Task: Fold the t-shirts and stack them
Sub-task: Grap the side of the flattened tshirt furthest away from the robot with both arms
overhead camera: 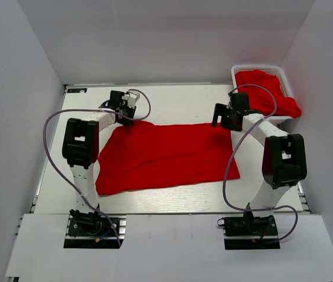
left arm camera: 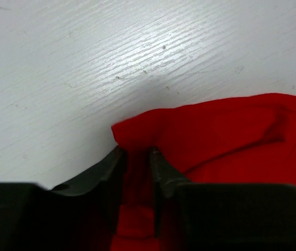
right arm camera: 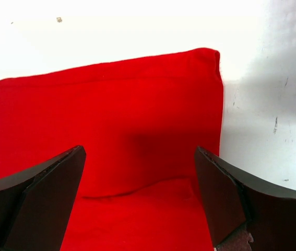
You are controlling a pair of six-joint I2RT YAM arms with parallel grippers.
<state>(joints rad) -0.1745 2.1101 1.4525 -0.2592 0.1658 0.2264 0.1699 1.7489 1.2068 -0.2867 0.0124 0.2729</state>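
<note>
Top view: one red t-shirt lay spread flat on the white desk, long axis running left-right, far edge fairly straight, near edge wavier. The left end effector sat at the far-left corner and the right end effector at the far-right corner, so each arm was nearest its own end of the far edge. The rest of the cloth lay on the near side of both. In my view the fold turns on that: far edge brought toward the near edge, across the short axis. Far right stood a white plastic lattice basket w/ heaped red cloth in it; one shirt or several, can't tell.

Left wrist view: the left end effector was clenched on the t-shirt. Its dark fingers stood narrow w/ a fold of the corner btwn them. The cloth was soft, matte and creased near the grip; the desk showed a white wood-grain texture.

Right wrist view: the right end effector was released, jaws wide apart, nothing held. Under it lay the t-shirt, a smooth double layer w/ a squared corner at the far right, bare scuffed desk beyond. The corner lay just far-right of the gap, so prob. a small shift that way before any pinch.
</note>
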